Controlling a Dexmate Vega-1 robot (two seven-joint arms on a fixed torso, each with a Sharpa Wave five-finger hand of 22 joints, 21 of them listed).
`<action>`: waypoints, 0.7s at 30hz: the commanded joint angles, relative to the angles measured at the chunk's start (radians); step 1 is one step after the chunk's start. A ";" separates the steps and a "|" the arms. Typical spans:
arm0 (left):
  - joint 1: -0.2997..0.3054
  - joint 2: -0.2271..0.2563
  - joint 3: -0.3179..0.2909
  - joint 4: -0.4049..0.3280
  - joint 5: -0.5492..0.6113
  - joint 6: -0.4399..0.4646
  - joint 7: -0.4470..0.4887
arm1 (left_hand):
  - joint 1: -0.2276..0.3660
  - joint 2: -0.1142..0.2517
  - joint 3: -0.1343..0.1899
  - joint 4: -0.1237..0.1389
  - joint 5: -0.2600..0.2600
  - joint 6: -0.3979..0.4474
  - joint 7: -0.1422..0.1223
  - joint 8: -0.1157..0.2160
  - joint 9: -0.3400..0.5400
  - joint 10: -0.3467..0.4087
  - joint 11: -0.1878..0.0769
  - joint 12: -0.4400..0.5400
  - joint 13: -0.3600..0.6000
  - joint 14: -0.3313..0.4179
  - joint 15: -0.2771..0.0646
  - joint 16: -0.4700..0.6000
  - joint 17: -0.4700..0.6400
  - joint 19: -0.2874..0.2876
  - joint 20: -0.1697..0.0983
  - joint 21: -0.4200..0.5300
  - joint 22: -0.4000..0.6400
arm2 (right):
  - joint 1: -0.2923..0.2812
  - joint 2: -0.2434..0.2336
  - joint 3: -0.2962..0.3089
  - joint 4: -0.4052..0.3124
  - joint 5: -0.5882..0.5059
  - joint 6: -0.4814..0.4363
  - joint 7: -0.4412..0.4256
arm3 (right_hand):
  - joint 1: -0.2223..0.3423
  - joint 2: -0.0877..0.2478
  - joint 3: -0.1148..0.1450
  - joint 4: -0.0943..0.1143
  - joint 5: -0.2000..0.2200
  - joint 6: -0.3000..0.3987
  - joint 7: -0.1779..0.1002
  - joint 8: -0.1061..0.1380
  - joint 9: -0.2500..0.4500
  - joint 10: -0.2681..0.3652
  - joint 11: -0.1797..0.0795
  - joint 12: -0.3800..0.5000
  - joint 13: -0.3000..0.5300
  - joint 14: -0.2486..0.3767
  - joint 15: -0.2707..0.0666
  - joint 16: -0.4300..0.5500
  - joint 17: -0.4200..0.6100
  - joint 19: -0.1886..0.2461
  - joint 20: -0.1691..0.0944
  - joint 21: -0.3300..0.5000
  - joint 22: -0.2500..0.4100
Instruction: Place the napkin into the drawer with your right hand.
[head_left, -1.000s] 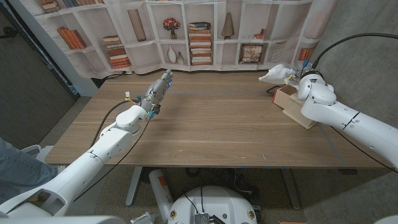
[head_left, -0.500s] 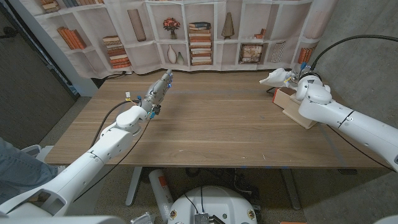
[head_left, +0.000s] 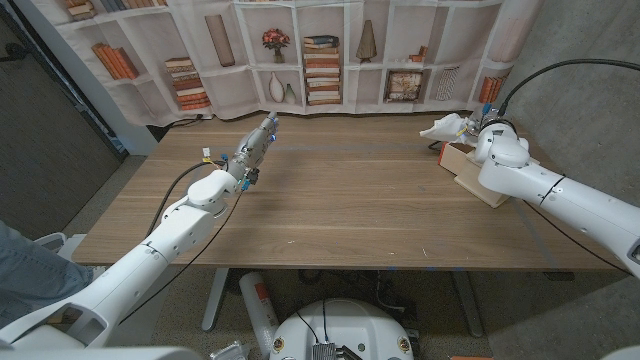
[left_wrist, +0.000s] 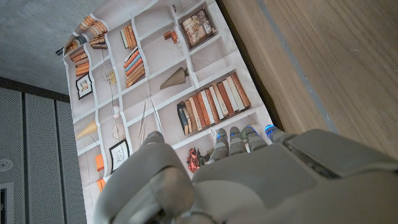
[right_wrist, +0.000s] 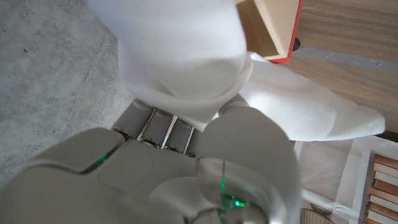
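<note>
1. Where our right hand (head_left: 478, 131) hangs at the table's far right, we see it holding the white napkin (head_left: 442, 126) just above the wooden drawer (head_left: 470, 172).
2. We see our left hand (head_left: 255, 145) over the table (head_left: 350, 200) at the far left, fingers stretched out together, holding nothing.
3. Behind the table hangs a bookshelf backdrop (head_left: 320, 60).

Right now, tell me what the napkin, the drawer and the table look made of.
Napkin: soft white cloth or paper, matte; it bunches and droops in the right hand.
Drawer: pale unfinished-looking wood or plywood, flat panels.
Table: brown wood or wood-look veneer, visible grain, low sheen.
</note>
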 joint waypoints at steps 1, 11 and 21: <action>-0.002 -0.001 0.003 -0.001 0.002 0.005 0.003 | 0.005 0.005 -0.002 -0.001 -0.001 0.006 0.006 0.001 0.006 0.007 0.001 0.004 0.005 0.003 -0.005 0.003 0.002 -0.064 0.000 0.005 0.002 | 0.007 0.006 -0.015 0.032 0.015 0.004 0.003 | 0.003 0.008 0.004 0.006 0.005 0.029 -0.017 0.002 0.002 0.000 -0.005 -0.004 0.004 -0.006 -0.105 0.000 0.006 -0.005 -0.090 0.005 0.002; -0.003 -0.002 0.006 -0.004 0.004 0.011 0.004 | 0.006 0.006 -0.003 -0.001 -0.001 0.006 0.005 0.001 0.006 0.008 0.000 0.004 0.005 0.004 -0.004 0.003 0.002 -0.064 0.000 0.005 0.002 | 0.017 0.009 -0.038 0.053 0.011 -0.001 0.016 | 0.002 0.007 0.004 0.005 0.005 0.030 -0.022 0.001 0.002 0.000 -0.009 -0.004 0.004 -0.009 -0.105 0.000 0.006 -0.009 -0.090 0.006 0.002; -0.005 -0.004 0.010 -0.007 0.008 0.014 0.007 | 0.006 0.006 -0.005 -0.001 -0.001 0.006 0.006 0.000 0.006 0.007 0.001 0.004 0.005 0.004 -0.005 0.003 0.002 -0.064 0.000 0.005 0.002 | 0.031 0.002 -0.069 0.064 -0.012 0.003 0.045 | 0.001 0.006 0.003 0.006 0.005 0.031 -0.022 0.000 0.003 -0.001 -0.016 -0.005 0.004 -0.012 -0.105 0.000 0.006 -0.011 -0.090 0.006 0.002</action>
